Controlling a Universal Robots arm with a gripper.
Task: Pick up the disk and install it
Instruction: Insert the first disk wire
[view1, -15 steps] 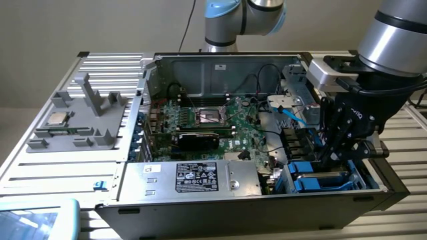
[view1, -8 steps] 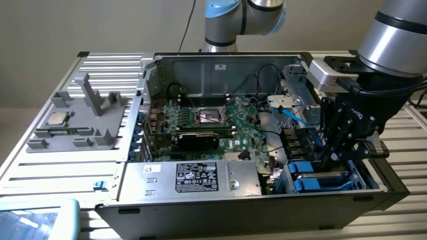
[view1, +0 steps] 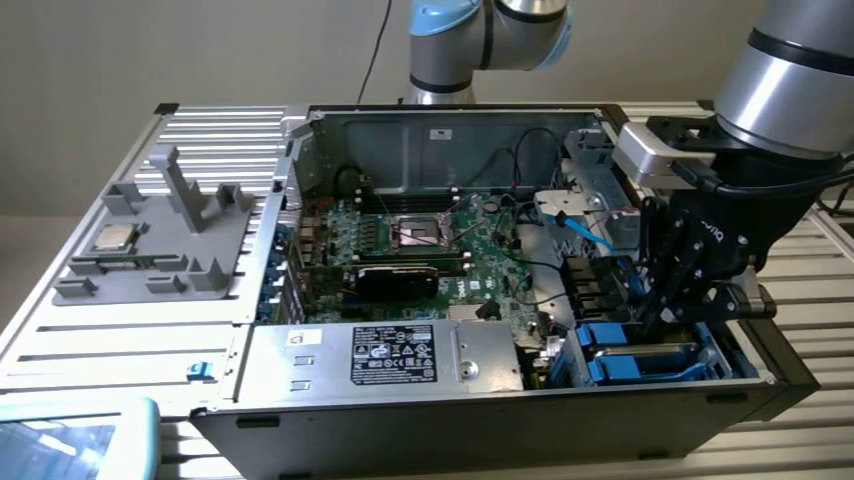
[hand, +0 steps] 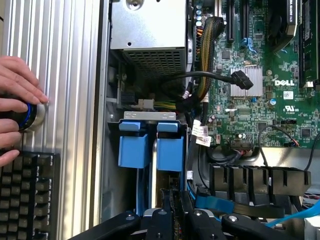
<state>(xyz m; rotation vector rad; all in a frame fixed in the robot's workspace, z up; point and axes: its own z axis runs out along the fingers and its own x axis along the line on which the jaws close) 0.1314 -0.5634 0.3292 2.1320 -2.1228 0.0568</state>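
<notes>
With the black gripper (view1: 663, 318) lowered into the drive bay at the front corner of the open black computer case (view1: 534, 405) and clenched narrowly on the blue-framed silver disk (hand: 170, 150), which stands edge-on in its slot, seating it well probably needs a straight, level push.

Gripper (view1: 663, 312) fingertips hidden inside drive bay beside disk (view1: 641, 362); disk label hidden, blue carrier alone showing. Person's hand (hand: 17, 112) cut off by wrist view's edge beside keyboard (hand: 27, 195), also cut off.
</notes>
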